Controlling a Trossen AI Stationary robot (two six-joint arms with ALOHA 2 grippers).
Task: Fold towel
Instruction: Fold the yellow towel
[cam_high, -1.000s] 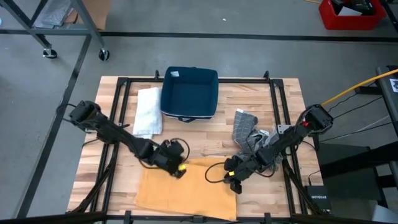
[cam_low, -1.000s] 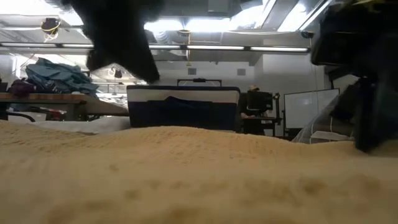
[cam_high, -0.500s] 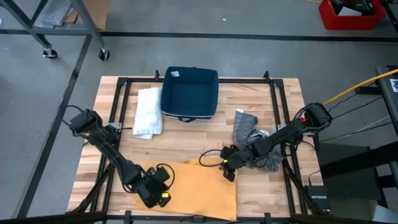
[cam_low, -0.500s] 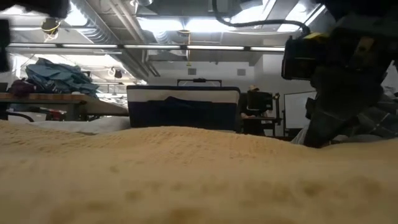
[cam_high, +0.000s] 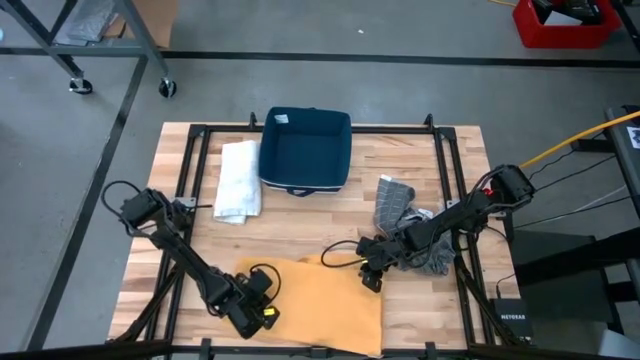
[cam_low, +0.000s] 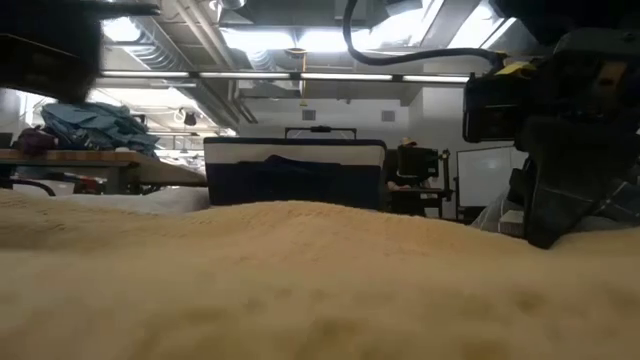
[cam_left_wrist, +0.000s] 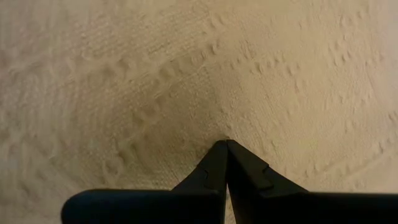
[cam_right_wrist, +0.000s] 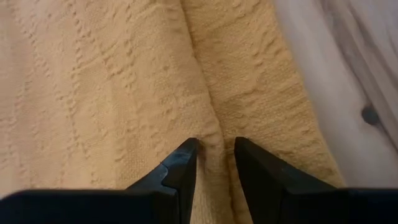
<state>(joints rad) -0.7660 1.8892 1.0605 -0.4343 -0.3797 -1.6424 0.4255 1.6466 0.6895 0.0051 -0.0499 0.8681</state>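
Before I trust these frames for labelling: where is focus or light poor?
Low view: yellow towel fills the foreground, blurred; ceiling lights glare, right gripper is a dark silhouette. Left wrist view: left gripper shut on pale, washed-out towel weave. High view: evenly lit.

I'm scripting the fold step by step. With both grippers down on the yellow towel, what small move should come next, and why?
Probably close the right gripper. Its fingers are parted over a ridge of the yellow towel near the edge by the bare wood, while the left gripper is shut, pressed on the cloth at the near left, so the fold can start.
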